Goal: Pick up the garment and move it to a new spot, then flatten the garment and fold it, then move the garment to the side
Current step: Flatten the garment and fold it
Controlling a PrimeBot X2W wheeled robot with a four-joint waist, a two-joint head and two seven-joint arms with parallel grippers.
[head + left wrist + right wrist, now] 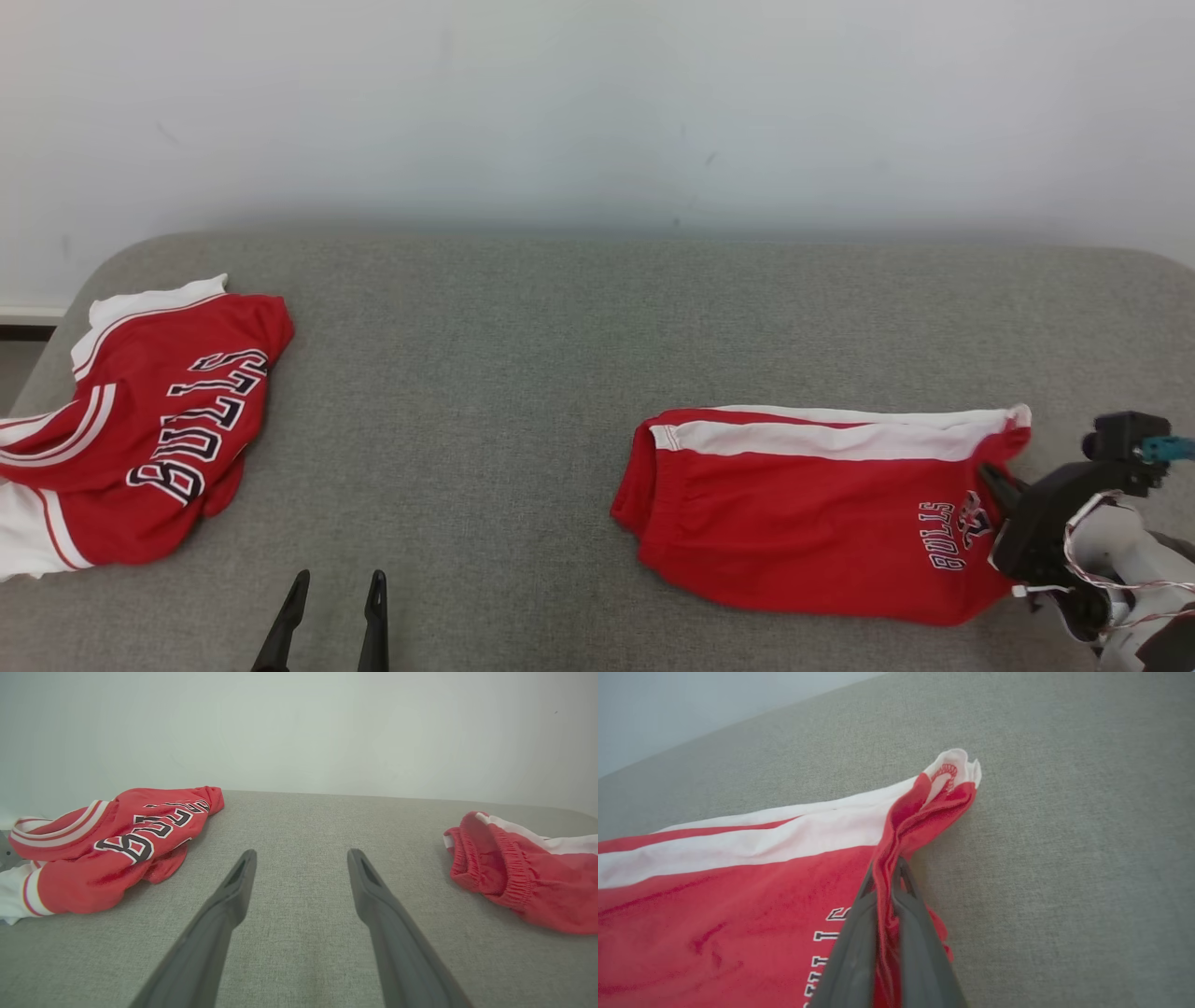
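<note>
While the red Bulls shorts (803, 523) lie at the right of the counter (485, 401), the fingers of the right gripper (887, 871) pinch their hem corner. The fingers of the left gripper (339, 581) stand apart, empty, near the jersey (159, 420).

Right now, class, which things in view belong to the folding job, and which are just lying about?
In the job: red shorts; right gripper, fingers shut on their corner; grey surface beneath.
Lying about: red jersey, crumpled at the robot's left; left gripper, open, touching nothing.
</note>
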